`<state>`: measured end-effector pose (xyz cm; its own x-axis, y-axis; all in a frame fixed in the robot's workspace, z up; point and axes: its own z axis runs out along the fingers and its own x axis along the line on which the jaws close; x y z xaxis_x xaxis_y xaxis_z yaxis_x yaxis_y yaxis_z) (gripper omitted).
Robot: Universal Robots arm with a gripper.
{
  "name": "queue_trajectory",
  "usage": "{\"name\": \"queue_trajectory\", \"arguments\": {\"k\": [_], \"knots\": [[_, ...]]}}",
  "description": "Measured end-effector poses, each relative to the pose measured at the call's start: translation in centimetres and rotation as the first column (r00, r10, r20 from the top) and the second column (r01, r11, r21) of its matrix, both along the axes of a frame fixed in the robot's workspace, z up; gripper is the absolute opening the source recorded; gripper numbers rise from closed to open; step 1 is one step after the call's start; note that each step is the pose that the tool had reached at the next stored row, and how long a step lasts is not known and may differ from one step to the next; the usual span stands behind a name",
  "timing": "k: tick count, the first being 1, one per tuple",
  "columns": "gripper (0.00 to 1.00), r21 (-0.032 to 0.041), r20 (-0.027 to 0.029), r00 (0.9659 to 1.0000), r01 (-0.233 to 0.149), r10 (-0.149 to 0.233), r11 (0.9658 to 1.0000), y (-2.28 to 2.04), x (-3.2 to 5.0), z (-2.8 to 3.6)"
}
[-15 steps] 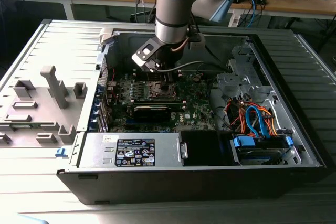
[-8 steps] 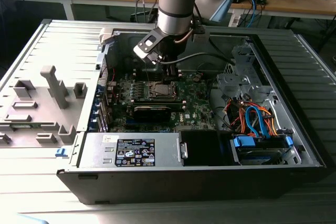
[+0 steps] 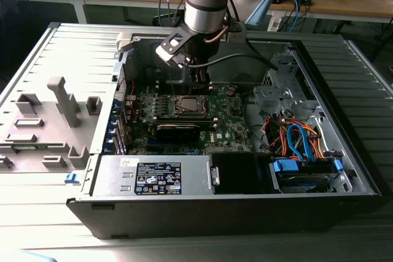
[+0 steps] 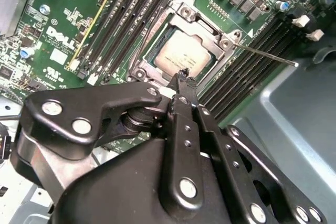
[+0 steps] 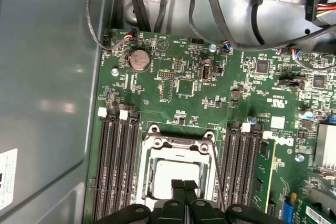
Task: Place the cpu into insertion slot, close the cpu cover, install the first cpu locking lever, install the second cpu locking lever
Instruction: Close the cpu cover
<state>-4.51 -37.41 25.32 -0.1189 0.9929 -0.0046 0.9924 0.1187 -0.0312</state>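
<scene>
Gripper point(image 5: 184, 183) fingers pressed together, nothing between them, tips at edge of cpu cover point(image 5: 176, 142). Cpu point(image 4: 184, 56) sits in insertion slot point(image 3: 188, 105) on green board point(image 5: 184, 103), cover lying flat around it. Thin locking lever point(image 4: 265, 55) juts out over memory slots point(image 4: 247, 74).

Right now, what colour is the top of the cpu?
Pale silver-grey, dull metal: the cpu shows best in the second wrist view.
</scene>
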Motion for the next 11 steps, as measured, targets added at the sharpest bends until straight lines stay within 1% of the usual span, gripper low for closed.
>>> {"name": "queue_trajectory", "arguments": {"k": [3,5,11], "knots": [[0.11,0.0005,0.0000,1.0000,0.000,0.000,1.0000,0.00,0.00,0.24],[0.11,0.0027,0.0002,1.0000,0.000,0.000,1.0000,0.00,0.00,0.25],[0.11,0.0029,0.0000,1.0000,0.000,0.000,1.0000,0.00,0.00,0.27]]}}
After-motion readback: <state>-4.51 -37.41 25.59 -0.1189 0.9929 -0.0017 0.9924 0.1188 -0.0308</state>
